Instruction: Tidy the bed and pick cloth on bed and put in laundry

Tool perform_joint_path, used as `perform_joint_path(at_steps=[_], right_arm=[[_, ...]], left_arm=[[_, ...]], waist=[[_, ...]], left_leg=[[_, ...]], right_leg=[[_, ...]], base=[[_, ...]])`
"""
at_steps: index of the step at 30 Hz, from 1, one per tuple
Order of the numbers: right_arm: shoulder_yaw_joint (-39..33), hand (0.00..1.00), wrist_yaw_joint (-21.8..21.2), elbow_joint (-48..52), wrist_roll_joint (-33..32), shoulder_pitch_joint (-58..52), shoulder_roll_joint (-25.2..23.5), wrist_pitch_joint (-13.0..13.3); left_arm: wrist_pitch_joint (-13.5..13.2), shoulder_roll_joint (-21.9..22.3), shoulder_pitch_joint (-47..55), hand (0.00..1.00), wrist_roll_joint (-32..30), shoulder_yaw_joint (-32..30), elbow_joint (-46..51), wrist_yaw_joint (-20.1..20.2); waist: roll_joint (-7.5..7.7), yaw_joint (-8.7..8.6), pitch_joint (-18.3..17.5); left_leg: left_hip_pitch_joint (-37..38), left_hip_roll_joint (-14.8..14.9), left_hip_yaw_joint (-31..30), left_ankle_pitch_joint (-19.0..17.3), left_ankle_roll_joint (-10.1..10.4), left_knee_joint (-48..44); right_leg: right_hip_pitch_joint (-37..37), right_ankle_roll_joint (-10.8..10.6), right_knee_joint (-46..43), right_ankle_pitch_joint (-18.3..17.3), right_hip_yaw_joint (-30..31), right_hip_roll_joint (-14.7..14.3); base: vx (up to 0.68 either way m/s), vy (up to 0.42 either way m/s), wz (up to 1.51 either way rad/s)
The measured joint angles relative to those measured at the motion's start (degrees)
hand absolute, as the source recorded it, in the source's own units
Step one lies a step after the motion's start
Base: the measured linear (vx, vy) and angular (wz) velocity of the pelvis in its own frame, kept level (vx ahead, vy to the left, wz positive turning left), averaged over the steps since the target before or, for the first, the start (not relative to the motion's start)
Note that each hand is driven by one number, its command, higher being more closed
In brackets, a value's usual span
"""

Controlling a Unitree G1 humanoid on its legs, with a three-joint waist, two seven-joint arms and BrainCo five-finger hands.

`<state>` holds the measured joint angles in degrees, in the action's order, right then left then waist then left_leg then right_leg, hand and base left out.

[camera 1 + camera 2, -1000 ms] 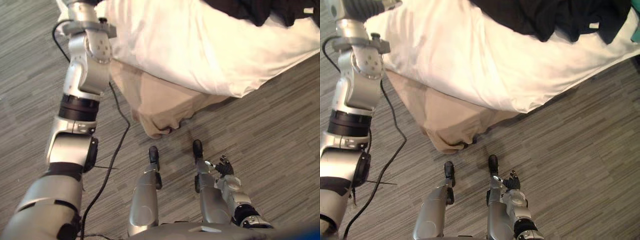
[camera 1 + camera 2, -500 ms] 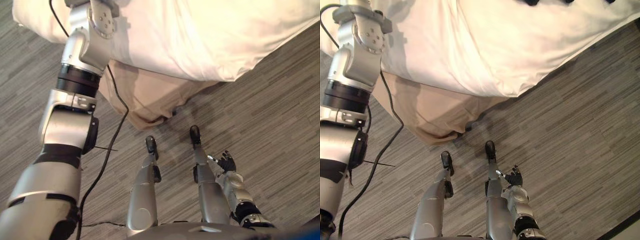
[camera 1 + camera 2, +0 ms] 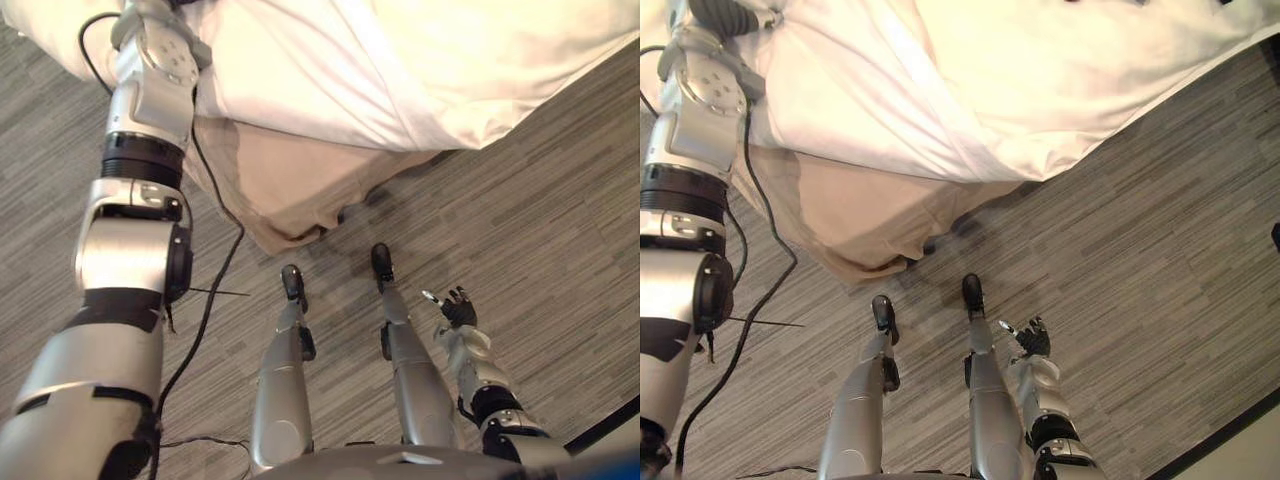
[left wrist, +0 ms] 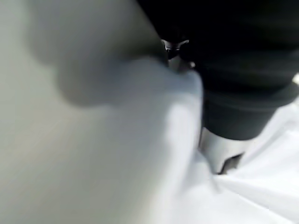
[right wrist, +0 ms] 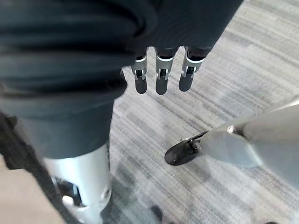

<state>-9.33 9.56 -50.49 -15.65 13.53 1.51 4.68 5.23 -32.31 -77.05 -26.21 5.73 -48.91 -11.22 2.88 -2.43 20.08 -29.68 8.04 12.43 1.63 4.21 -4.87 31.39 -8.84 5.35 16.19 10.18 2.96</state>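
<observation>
The whole picture has slid since a second ago, so I read that as the head moving and not the bed. The black cloth (image 3: 1224,2) that lay in plain sight on top of the bed then now shows as small dark scraps at the far edge of the right eye view, lying on the white duvet (image 3: 400,60). My left arm reaches up over the bed's corner, and the left hand (image 4: 243,84) is pressed into the duvet. White fabric hides its fingers, so I cannot tell whether they are closed on anything. A diagonal ridge now runs across the duvet from that hand, which was not there before. The beige bed skirt (image 3: 300,190) hangs below the duvet down to the grey striped floor (image 3: 540,220). My right hand (image 3: 458,306) hangs low beside me over the floor, fingers straight and loosely spread, holding nothing, as it did half a second ago.
</observation>
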Motion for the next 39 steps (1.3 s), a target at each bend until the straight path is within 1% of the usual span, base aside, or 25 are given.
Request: perform_joint_path(at_steps=[2, 3, 4, 5, 7, 9, 10, 11, 12, 13, 14, 15, 16, 17, 18, 21, 25, 26, 28, 30, 33, 35, 37, 38, 39], right_arm=[[0.03, 0.0, -0.32, -0.25, 0.04, -0.48, 0.27, -0.09], [0.33, 0.0, -0.38, -0.03, 0.12, -1.23, 0.38, -0.07], [0.52, 0.0, -0.41, 0.04, 0.25, -1.71, 0.39, -0.07], [1.19, 0.0, -0.44, 0.04, 0.5, -2.71, 0.38, -0.12], [1.22, 0.0, -0.47, -0.01, 0.87, -3.01, 0.6, -0.58], [1.21, 0.0, -0.47, -0.03, 1.46, -3.48, 0.84, -0.9], [1.19, 0.0, -0.49, 0.04, 2.28, -4.16, 0.6, -1.06], [1.8, 0.0, -0.47, 0.0, 3.27, -5.91, 1.14, -1.3], [2.23, 0.0, -0.51, 0.16, 3.54, -6.74, 1.43, -1.42], [2.31, 0.0, -0.83, 0.89, 3.57, -7.5, 1.52, -1.73], [1.2, 0.0, -2.0, 1.01, 4.84, -7.73, 1.25, -2.07], [1.3, 0.0, -2.69, 1.16, 6.0, -8.59, 0.9, -2.51], [1.32, 0.0, -2.79, 1.1, 6.65, -9.43, 0.9, -2.61], [1.45, 0.0, -2.98, 1.07, 7.66, -10.71, 1.42, -3.08], [1.6, 0.0, -3.28, 0.34, 8.16, -11.63, 1.34, -3.71], [3.0, 0.0, -5.07, -1.1, 10.41, -11.61, 0.69, -4.91], [3.06, 0.0, -6.26, -1.44, 13.61, -11.82, 1.05, -5.5], [3.18, 0.0, -6.79, -1.77, 14.82, -11.99, 1.32, -5.49], [3.64, 0.0, -7.2, -2.21, 15.76, -13.09, 1.62, -5.5], [4.42, 0.0, -7.51, -2.7, 17.06, -14.08, 1.95, -5.51], [5.51, 0.0, -8.46, -4.15, 18.61, -17.4, 1.95, -5.54], [5.34, 0.0, -9.43, -5.06, 19.26, -18.21, 3.06, -5.59], [5.32, 0.0, -10.13, -5.35, 19.28, -18.8, 3.63, -5.6], [5.3, 0.0, -10.77, -5.35, 19.28, -19.07, 3.65, -5.6], [5.31, 0.0, -11.2, -5.36, 19.29, -19.23, 3.64, -5.61]], left_arm=[[-0.7, 0.01, -0.01, 1.0, 0.47, 1.88, 0.37, -0.07], [-1.18, -0.02, 0.11, 1.0, 0.42, 3.54, 0.86, -0.15], [-1.3, -0.03, 0.51, 1.0, 0.43, 4.16, 1.59, -0.19], [-1.8, -0.36, 1.71, 1.0, 0.45, 5.47, 3.83, -0.24], [-2.38, -1.71, 4.78, 1.0, 0.56, 6.86, 8.88, -0.28], [-2.94, -2.35, 8.49, 1.0, 0.92, 8.15, 12.98, -0.32], [-4.28, -1.0, 12.57, 1.0, 0.96, 6.37, 14.71, -0.46], [-5.9, 3.89, 18.24, 1.0, 1.35, 3.37, 15.85, -1.88], [-5.21, 4.19, 19.34, 1.0, 1.97, 5.95, 15.36, -1.88], [-4.22, 2.89, 19.8, 1.0, 2.14, 10.78, 15.96, -1.24], [-4.38, 0.02, 21.19, 1.0, 2.63, 11.93, 18.68, 1.49], [-5.48, -4.2, 26.63, 1.0, 4.43, 12.07, 25.11, 2.02], [-6.22, -5.03, 29.37, 1.0, 5.14, 12.4, 27.85, 2.07], [-7.19, -4.91, 33.12, 1.0, 5.38, 12.19, 30.79, 2.17], [-8.47, -3.57, 37.58, 1.0, 5.36, 11.29, 32.35, 2.34], [-9.12, -1.06, 49.7, 1.0, 5.39, 6.0, 32.42, 3.77], [-9.73, 0.59, 62.59, 1.0, 5.35, 2.2, 32.44, 4.9], [-10.52, 0.84, 65.82, 0.0, 5.34, 1.67, 32.47, 5.13], [-11.36, 3.23, 70.69, 0.0, 5.33, -0.35, 34.62, 5.88], [-11.86, 5.79, 74.99, 0.0, 5.37, -1.99, 38.05, 6.35], [-11.84, 11.26, 84.23, 0.0, 7.18, -4.57, 49.6, 7.79], [-11.91, 15.41, 89.55, 0.0, 8.2, -5.09, 54.22, 10.08], [-11.9, 18.35, 92.96, 0.0, 10.71, -5.96, 55.63, 11.72], [-11.82, 19.64, 94.04, 0.0, 12.2, -6.41, 55.71, 13.02], [-11.75, 20.6, 94.7, 0.0, 12.98, -6.7, 55.69, 13.64]], waist=[[0.02, 0.01, -0.01], [0.23, 0.19, -0.14], [0.5, 0.36, -0.3], [1.28, 0.8, -0.78], [1.21, 1.74, -0.81], [1.11, 1.82, -0.86], [0.86, 1.82, -1.03], [0.53, 2.1, -2.69], [0.55, 2.58, -3.21], [0.4, 3.5, -3.29], [0.38, 3.52, -3.31], [-0.12, 3.44, -4.3], [-0.57, 3.6, -5.54], [-1.18, 4.13, -6.76], [-1.94, 5.32, -7.6], [-3.18, 5.36, -9.16], [-3.19, 5.62, -10.89], [-3.15, 5.77, -11.01], [-3.13, 5.85, -12.47], [-3.39, 5.94, -12.77], [-3.96, 6.06, -14.16], [-4.74, 6.75, -14.89], [-5.17, 7.23, -15.65], [-5.27, 8.21, -15.81], [-5.33, 8.61, -15.91]], left_leg=[[2.26, -0.05, -0.27, 0.08, 0.03, 0.91], [3.42, -0.27, -0.47, 0.16, 0.04, 1.12], [4.06, -0.47, -0.51, 0.19, 0.09, 1.29], [5.29, -1.14, -0.49, 0.37, 0.35, 2.13], [7.21, -0.85, -0.49, 1.29, 0.83, 3.56], [9.85, -0.83, -0.57, 2.14, 0.95, 5.32], [11.32, -0.86, -0.95, 2.38, 0.97, 6.24], [12.78, -0.98, -1.27, 2.39, 0.96, 6.93], [13.31, -0.97, -1.24, 2.3, 1.05, 6.82], [14.11, -1.14, -1.74, 2.35, 1.07, 7.06], [15.9, -1.55, -2.02, 2.85, 0.99, 8.14], [17.78, -1.6, -1.94, 2.73, 0.93, 8.67], [17.94, -1.66, -1.99, 2.3, 0.78, 8.76], [18.53, -1.87, -2.25, 2.07, 0.71, 8.95], [19.9, -2.05, -2.66, 1.9, 0.66, 9.06], [23.26, -2.27, -3.4, 1.86, 0.7, 9.53], [25.79, -2.17, -4.28, 1.61, 0.79, 9.9], [26.65, -2.13, -4.73, 1.41, 0.81, 9.91], [26.89, -2.09, -5.4, 1.18, 0.73, 9.89], [27.87, -2.09, -6.5, 0.91, 0.84, 9.89], [28.94, -1.86, -8.98, 0.39, 1.03, 9.83], [29.23, -1.9, -10.52, 0.04, 1.11, 9.76], [29.47, -1.93, -11.83, -0.15, 1.23, 9.76], [30.23, -1.95, -12.14, -0.26, 1.28, 9.75], [30.84, -1.94, -12.67, -0.48, 1.33, 9.68]], right_leg=[[-2.12, 0.62, 0.02, -0.46, -0.16, 0.02], [-3.47, 1.92, 0.02, -1.46, -0.35, 0.27], [-4.14, 2.58, 0.02, -2.3, -0.69, 0.44], [-5.22, 3.77, 0.02, -4.83, -1.45, 1.04], [-6.52, 4.02, 0.0, -5.31, -2.09, 0.67], [-8.58, 4.34, 0.0, -5.72, -2.88, 0.55], [-10.06, 4.43, 0.0, -6.18, -3.45, 0.53], [-11.36, 4.37, -0.01, -6.87, -3.93, 0.64], [-11.91, 4.43, -0.02, -6.99, -3.99, 0.63], [-13.03, 4.62, -0.06, -7.18, -4.64, 0.68], [-14.4, 4.67, -0.12, -7.21, -4.99, 0.71], [-16.1, 4.28, -0.32, -8.3, -5.17, 1.16], [-16.21, 4.51, -0.47, -8.77, -5.55, 1.25], [-16.91, 4.63, -0.49, -9.12, -6.02, 1.48], [-18.51, 4.42, -0.48, -9.7, -6.42, 1.71], [-22.47, 4.58, -0.48, -10.77, -8.11, 2.0], [-25.54, 4.69, -0.48, -11.88, -9.69, 1.97], [-26.56, 4.8, -0.47, -12.21, -10.21, 1.87], [-27.32, 4.9, -0.33, -12.63, -10.98, 1.78], [-29.1, 4.82, -0.26, -13.51, -12.13, 1.65], [-31.25, 4.97, -0.3, -15.11, -14.5, 1.08], [-32.26, 5.04, -0.34, -15.74, -16.16, 1.09], [-33.24, 4.96, -0.43, -16.52, -17.44, 1.08], [-34.31, 4.89, -0.53, -17.04, -18.27, 1.1], [-35.09, 4.97, -0.81, -17.54, -19.03, 1.09]], base=[[-0.02, 0.003, 0.1], [-0.02, -0.015, 0.16], [0.01, -0.062, 0.19], [0.01, -0.081, 0.15], [0.01, -0.081, 0.05], [0.03, -0.027, 0.08], [0.07, 0.01, 0.21], [0.07, 0.023, 0.18], [0.08, 0.028, 0.18], [0.06, 0.025, 0.15], [0.06, 0.046, 0.17], [0.04, 0.051, 0.12], [0.08, 0.056, 0.13], [0.1, 0.048, 0.18], [0.11, 0.049, 0.22], [0.06, 0.026, 0.24], [0.02, -0.007, 0.15], [-0.01, -0.021, 0.18], [0.02, -0.021, 0.18], [0.05, -0.027, 0.23], [0.1, -0.049, 0.33], [0.14, -0.032, 0.4], [0.14, -0.025, 0.39], [0.15, -0.034, 0.38], [0.11, -0.031, 0.31]])
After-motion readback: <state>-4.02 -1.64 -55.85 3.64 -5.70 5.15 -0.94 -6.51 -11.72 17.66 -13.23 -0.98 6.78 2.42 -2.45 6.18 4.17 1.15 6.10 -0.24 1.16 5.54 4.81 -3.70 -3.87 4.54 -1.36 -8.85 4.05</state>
